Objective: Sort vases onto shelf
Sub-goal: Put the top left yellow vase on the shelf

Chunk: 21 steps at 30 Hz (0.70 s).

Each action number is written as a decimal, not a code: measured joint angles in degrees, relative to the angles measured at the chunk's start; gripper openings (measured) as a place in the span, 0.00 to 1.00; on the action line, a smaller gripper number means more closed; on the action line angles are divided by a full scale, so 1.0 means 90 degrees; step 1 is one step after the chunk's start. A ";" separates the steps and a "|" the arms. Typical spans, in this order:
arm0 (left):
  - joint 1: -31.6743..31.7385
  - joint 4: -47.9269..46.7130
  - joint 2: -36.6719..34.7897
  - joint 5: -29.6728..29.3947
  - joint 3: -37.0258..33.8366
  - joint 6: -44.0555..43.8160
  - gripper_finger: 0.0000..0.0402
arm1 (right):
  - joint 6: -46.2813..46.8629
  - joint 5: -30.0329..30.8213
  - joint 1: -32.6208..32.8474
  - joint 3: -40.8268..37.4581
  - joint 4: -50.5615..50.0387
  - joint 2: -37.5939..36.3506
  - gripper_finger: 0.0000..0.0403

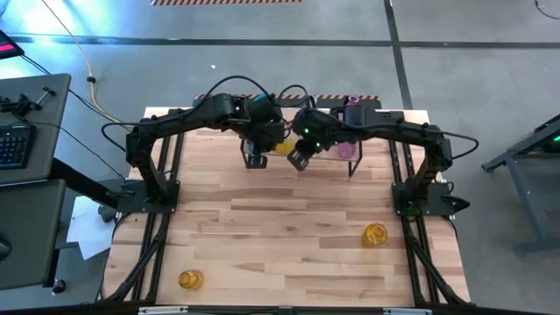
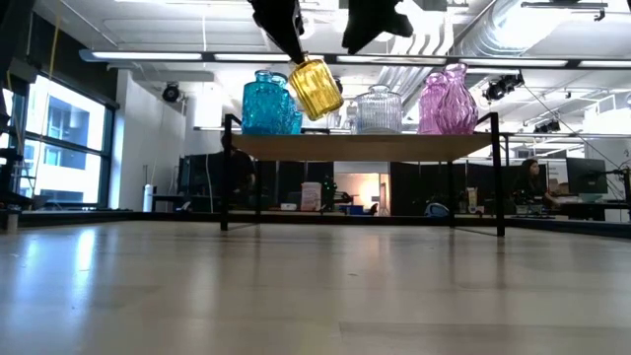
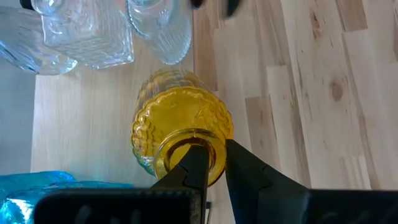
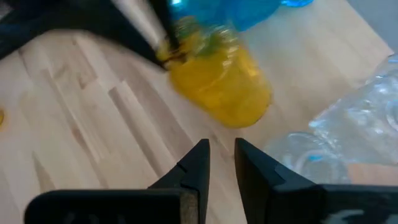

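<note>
Pink vases (image 2: 444,102) only in low view

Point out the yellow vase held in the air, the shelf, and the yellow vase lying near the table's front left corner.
held yellow vase (image 2: 315,89), low view, middle of its ribbed body
shelf (image 2: 365,147), low view, front edge of its wooden board
fallen yellow vase (image 1: 190,279), high view, middle of its body

arms (image 2: 296,20): cut off by the low view's top edge;
yellow vase (image 4: 217,78): blurred in the right wrist view;
shelf (image 1: 337,149): mostly hidden under both arms
</note>
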 joint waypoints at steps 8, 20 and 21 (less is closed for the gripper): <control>0.0052 0.0135 0.0000 -0.0039 0.0000 -0.0229 0.07 | 0.0115 0.0205 -0.0258 -0.0066 0.0106 0.0000 0.14; 0.0137 0.0213 0.0000 -0.0044 0.0000 -0.0332 0.07 | 0.0340 -0.0134 -0.0659 -0.0069 -0.0182 0.0002 0.14; 0.0163 0.0213 0.0000 -0.0044 0.0000 -0.0344 0.07 | 0.0340 -0.0258 -0.0699 -0.0069 -0.0182 0.0014 0.14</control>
